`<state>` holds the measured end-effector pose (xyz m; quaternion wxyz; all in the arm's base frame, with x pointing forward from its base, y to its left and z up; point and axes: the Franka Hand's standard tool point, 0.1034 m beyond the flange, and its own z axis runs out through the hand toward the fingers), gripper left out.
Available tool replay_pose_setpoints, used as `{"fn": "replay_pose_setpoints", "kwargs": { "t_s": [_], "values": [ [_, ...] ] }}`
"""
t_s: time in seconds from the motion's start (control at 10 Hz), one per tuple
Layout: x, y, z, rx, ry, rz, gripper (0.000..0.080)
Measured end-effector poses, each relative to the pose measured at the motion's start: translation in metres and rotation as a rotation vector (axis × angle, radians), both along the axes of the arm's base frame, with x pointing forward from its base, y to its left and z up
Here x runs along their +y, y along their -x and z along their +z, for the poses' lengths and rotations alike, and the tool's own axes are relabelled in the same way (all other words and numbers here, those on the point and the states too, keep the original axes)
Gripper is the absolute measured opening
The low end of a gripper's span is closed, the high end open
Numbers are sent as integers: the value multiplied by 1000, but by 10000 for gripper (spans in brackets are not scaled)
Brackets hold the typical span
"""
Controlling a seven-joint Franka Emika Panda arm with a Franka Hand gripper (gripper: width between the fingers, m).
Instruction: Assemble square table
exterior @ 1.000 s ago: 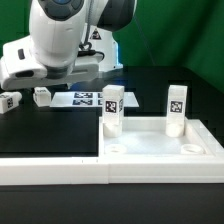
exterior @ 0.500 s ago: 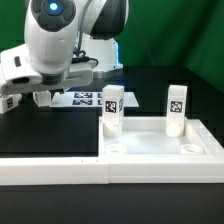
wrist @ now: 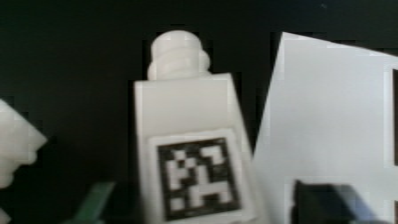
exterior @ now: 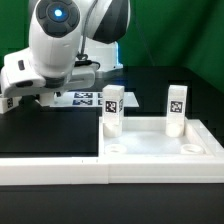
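Observation:
The square tabletop (exterior: 160, 145) lies rim-up at the exterior view's lower right. Two white tagged legs (exterior: 112, 108) (exterior: 176, 108) stand upright in its far corners. My gripper (exterior: 30, 93) is low over the loose legs at the exterior view's left. In the wrist view the gripper (wrist: 214, 200) is open. Its fingers (wrist: 98, 200) stand on either side of a lying leg (wrist: 192, 120) with gaps, not touching it. The leg's tag faces up and its screw tip points away. A second loose leg (wrist: 15, 140) lies beside it, and also shows in the exterior view (exterior: 8, 101).
The marker board (exterior: 85, 98) lies just beside the gripped-around leg and fills one side of the wrist view (wrist: 329, 100). The long white L-shaped barrier wall (exterior: 50, 167) runs along the front edge and against the tabletop. The arm's body hides the table's far left.
The arm has come lower over the loose legs. The tabletop and its two upright legs have not moved.

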<state>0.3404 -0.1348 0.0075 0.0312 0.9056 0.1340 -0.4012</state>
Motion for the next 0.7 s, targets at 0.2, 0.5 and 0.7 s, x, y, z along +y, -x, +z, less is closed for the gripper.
{"fn": "replay_pose_setpoints", "kwargs": {
  "t_s": [0.2, 0.5, 0.7],
  "values": [
    [0, 0, 0, 0, 0, 0, 288],
    [0, 0, 0, 0, 0, 0, 288],
    [4, -3, 7, 28, -1, 0, 288]
  ]
}}
